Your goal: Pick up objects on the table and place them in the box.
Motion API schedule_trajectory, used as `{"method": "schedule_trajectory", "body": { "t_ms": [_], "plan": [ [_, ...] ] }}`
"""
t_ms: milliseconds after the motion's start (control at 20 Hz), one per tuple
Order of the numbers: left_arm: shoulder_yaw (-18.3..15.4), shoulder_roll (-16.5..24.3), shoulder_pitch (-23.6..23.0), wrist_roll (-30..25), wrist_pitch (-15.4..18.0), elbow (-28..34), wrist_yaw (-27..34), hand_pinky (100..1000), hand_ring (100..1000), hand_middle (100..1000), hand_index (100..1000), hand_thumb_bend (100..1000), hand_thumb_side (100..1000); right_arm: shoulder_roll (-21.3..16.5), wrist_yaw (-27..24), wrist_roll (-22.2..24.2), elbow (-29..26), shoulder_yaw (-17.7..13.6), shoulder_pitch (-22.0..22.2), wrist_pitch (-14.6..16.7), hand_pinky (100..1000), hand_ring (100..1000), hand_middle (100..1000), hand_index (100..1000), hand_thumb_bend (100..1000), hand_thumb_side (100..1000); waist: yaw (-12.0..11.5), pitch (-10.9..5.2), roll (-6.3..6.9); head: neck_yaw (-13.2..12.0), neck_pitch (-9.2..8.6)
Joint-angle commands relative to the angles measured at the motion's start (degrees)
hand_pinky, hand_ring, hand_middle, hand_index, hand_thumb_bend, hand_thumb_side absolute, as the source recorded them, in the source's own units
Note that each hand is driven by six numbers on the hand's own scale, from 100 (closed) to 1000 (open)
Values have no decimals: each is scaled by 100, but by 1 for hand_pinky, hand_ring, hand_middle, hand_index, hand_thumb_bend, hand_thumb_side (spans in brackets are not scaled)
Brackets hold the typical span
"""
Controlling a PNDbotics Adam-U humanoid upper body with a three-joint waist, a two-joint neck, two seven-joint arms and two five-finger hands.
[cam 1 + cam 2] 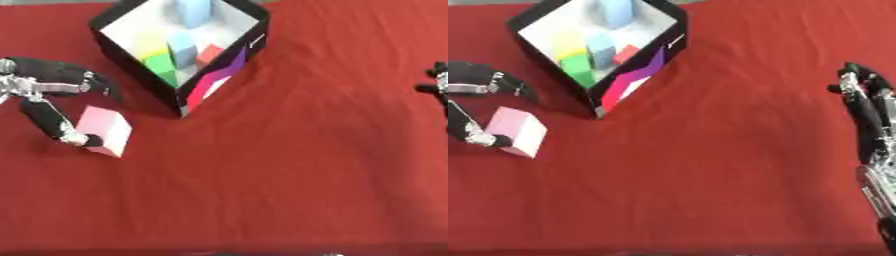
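the left hand (52, 100) is open at the pink block (104, 131) on the red counter (289, 165), just beside the box (179, 45). the right hand (872, 120) rests open at the right edge.

Both views look down from the robot's head onto the red table (289, 175). They sit side by side, so they show almost the same picture. The box (179, 47) is at the top left in both. The left eye view shows more of the left hand (52, 87). The right eye view shows more of the right hand (868, 115).
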State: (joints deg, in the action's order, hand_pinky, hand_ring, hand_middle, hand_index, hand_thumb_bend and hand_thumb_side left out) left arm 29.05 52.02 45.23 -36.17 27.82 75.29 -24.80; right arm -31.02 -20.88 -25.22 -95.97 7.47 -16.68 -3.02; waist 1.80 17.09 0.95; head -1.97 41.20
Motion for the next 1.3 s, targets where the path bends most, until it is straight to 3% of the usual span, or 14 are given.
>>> {"method": "schedule_trajectory", "body": {
  "t_ms": [50, 200, 350, 400, 450, 850, 900, 950, 1000, 1050, 1100, 1200, 1250, 1300],
  "plan": [
    [-10, 147, 16, -1579, 1508, -169, -202, 825, 827, 736, 827, 306, 478, -90, 30, 7, -42, -56, -63, 21, 1000, 725, 775, 821, 100, 590, 8, -71, -14, 6, -51],
    [-19, 126, 19, -1579, 1486, -204, -180, 686, 706, 622, 679, 293, 326, -85, 25, 4, -40, -59, -60, 22, 1000, 725, 774, 820, 100, 591, 7, -70, -17, 10, -55],
    [-67, 111, 40, -1579, 1451, -180, -104, 614, 608, 569, 632, 295, 202, -80, 25, 1, -33, -64, -54, 24, 1000, 724, 774, 820, 100, 591, 5, -68, -20, 17, -51],
    [-91, 110, 56, -1579, 1441, -150, -73, 609, 593, 565, 632, 295, 202, -80, 26, 0, -32, -65, -51, 24, 1000, 724, 774, 820, 100, 586, 5, -68, -22, 20, -47],
    [-153, 105, 77, -1579, 1423, -93, -27, 587, 574, 544, 605, 311, 121, -80, 27, 1, -31, -66, -45, 25, 1000, 724, 774, 820, 100, 590, 1, -68, -26, 28, -45],
    [-806, 202, 216, -1514, 1044, 788, 677, 520, 524, 504, 548, 336, 123, -96, 26, 1, -34, -79, -26, 31, 1000, 723, 774, 819, 100, 588, -28, -89, -16, 67, -35],
    [-872, 221, 229, -1497, 991, 877, 770, 515, 520, 501, 545, 328, 121, -103, 24, 0, -38, -83, -24, 32, 1000, 723, 774, 819, 100, 587, -28, -93, -12, 73, -34],
    [-926, 235, 244, -1491, 940, 951, 860, 507, 513, 496, 541, 261, 173, -109, 22, -1, -41, -86, -24, 32, 1000, 723, 774, 819, 100, 587, -29, -96, -8, 76, -31],
    [-971, 245, 262, -1492, 894, 1013, 938, 505, 511, 496, 540, 332, 119, -113, 20, -1, -43, -87, -24, 32, 1000, 723, 774, 819, 100, 587, -30, -99, -5, 78, -29],
    [-1005, 251, 280, -1501, 854, 1059, 999, 505, 510, 498, 543, 328, 119, -116, 19, 0, -45, -87, -24, 31, 1000, 723, 774, 819, 100, 587, -30, -101, -1, 79, -28],
    [-1031, 254, 291, -1518, 816, 1088, 1043, 515, 517, 506, 553, 322, 123, -116, 18, 2, -45, -85, -26, 31, 1000, 723, 774, 819, 100, 588, -29, -101, 3, 79, -27],
    [-1030, 272, 271, -1562, 740, 1088, 1043, 644, 664, 646, 722, 222, 174, -114, 18, 5, -40, -80, -26, 29, 1000, 723, 774, 819, 100, 589, -23, -97, 9, 80, -30],
    [-985, 292, 230, -1571, 707, 1053, 977, 768, 790, 769, 848, 158, 342, -112, 21, 5, -36, -79, -25, 28, 1000, 723, 774, 819, 100, 589, -16, -93, 13, 81, -35],
    [-946, 304, 198, -1575, 689, 1019, 897, 820, 830, 804, 878, 165, 528, -109, 23, 4, -31, -79, -22, 28, 1000, 723, 774, 819, 100, 588, -12, -90, 15, 83, -37]
  ]
}}
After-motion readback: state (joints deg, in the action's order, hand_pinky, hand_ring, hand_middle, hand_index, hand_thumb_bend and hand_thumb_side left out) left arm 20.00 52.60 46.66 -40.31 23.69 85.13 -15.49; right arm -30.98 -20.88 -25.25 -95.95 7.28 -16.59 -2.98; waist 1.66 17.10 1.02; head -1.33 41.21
